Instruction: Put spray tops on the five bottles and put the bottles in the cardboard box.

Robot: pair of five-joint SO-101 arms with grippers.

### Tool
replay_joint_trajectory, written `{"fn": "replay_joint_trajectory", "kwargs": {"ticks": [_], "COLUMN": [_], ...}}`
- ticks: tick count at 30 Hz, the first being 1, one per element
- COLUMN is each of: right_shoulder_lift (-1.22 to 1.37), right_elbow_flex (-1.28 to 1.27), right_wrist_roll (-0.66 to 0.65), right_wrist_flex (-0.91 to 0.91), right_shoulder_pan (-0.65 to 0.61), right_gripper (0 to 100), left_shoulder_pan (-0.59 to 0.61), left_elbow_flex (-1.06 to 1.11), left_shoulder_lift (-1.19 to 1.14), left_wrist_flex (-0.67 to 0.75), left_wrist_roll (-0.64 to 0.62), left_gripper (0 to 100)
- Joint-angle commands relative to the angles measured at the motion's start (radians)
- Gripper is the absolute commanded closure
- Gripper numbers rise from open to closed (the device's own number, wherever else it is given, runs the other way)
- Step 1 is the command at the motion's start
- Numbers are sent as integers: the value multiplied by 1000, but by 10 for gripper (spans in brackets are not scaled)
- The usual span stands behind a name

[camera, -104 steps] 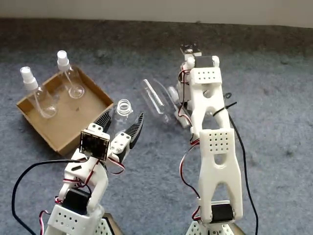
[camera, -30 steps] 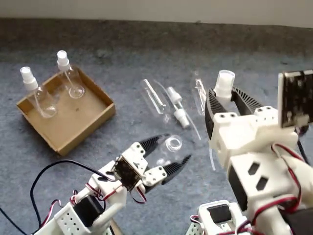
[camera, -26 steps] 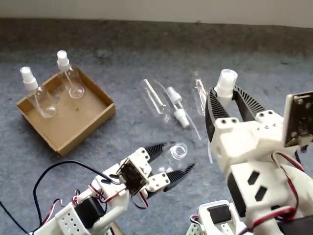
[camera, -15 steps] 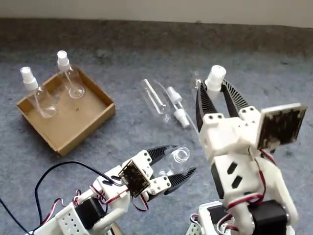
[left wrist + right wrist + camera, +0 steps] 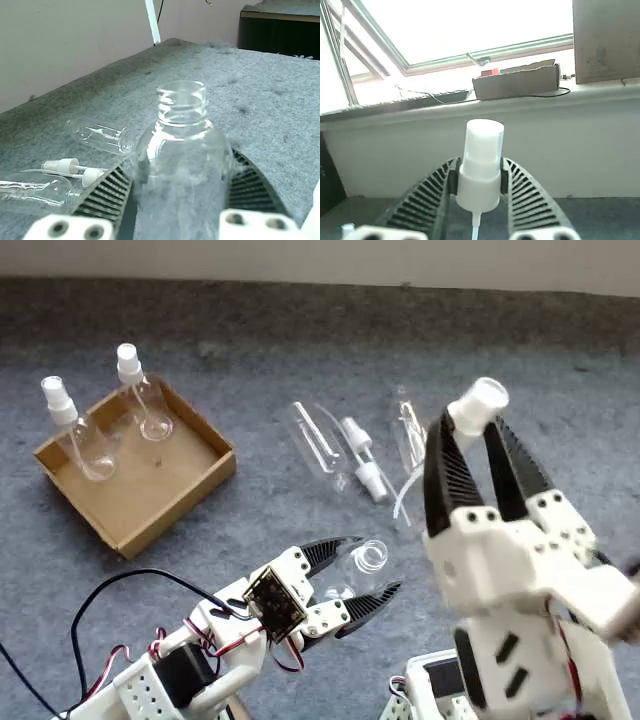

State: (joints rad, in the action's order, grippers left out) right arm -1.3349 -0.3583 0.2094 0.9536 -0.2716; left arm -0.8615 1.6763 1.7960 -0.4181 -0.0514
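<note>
My left gripper (image 5: 372,566) is shut on a clear bottle (image 5: 366,558) with an open threaded neck, held upright low over the carpet at the front middle. In the left wrist view the bottle (image 5: 182,150) stands between the ribbed fingers (image 5: 107,192). Raised well above the carpet to its right, my right gripper (image 5: 470,423) is shut on a white spray top (image 5: 478,402), whose thin tube (image 5: 405,492) hangs below. The spray top (image 5: 480,170) sits upright in the right gripper (image 5: 480,192). The cardboard box (image 5: 185,502) at the left holds two capped bottles (image 5: 78,432) (image 5: 143,400).
On the carpet between the box and the right arm lie two clear capless bottles (image 5: 313,438) (image 5: 408,438) and two loose spray tops (image 5: 356,434) (image 5: 372,481). The left wrist view shows a lying bottle (image 5: 97,135) and spray tops (image 5: 65,165) beyond the held bottle.
The left arm carried the bottle from beside the box to the front middle and now holds still. The right arm picked up a spray top and has lifted it higher, swinging right.
</note>
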Motion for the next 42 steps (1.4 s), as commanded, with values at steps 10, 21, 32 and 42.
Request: {"fn": "replay_joint_trajectory", "kwargs": {"ticks": [10,21,32,42], "right_shoulder_lift": [25,25,25,25], "right_elbow_flex": [137,134,134,128], "right_wrist_roll": [51,51,49,49], "right_wrist_flex": [189,185,182,183], "right_shoulder_pan": [-153,-137,-137,-93], "right_gripper": [961,961,961,961], "left_shoulder_pan": [-7,-7,-7,-7], "left_elbow_flex": [19,19,19,19], "left_shoulder_lift": [1,1,1,1], "left_wrist_flex": [-2,-2,-2,-2], "left_wrist_roll": [-6,-6,-6,-6], "left_gripper": [934,934,934,934]}}
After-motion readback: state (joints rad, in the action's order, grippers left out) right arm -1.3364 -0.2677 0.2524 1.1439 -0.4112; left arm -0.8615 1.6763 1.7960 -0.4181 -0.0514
